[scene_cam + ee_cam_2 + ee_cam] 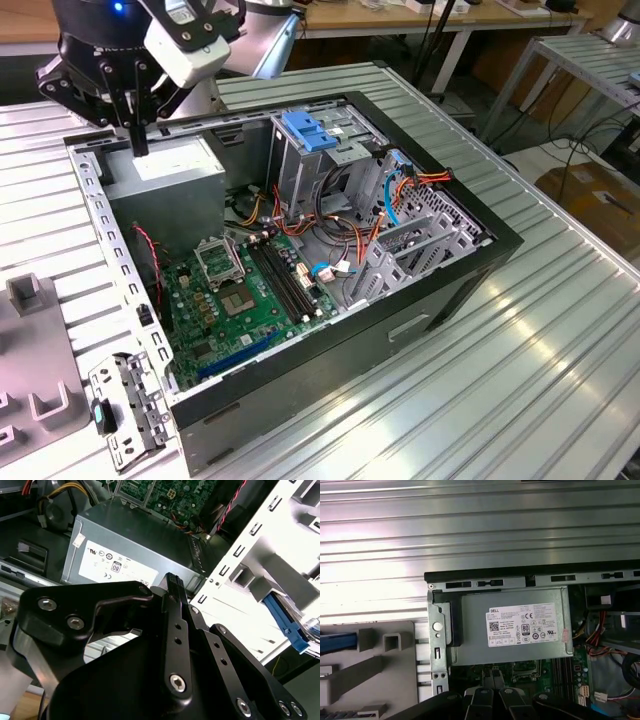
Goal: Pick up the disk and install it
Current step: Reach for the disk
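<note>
Blue-framed disk (337, 642): I log it lodged in the grey holder (395, 680) on the surface (560, 400) beside the open computer case (420, 320), untouched. Gripper (140, 150): poised over the silver power supply (175, 190) inside the case, jaws clenched on nothing. Progress, as I judge it: pickup not yet done, installation not yet done.

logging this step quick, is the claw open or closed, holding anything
claw: closed, holding nothing, above the power supply box
</note>
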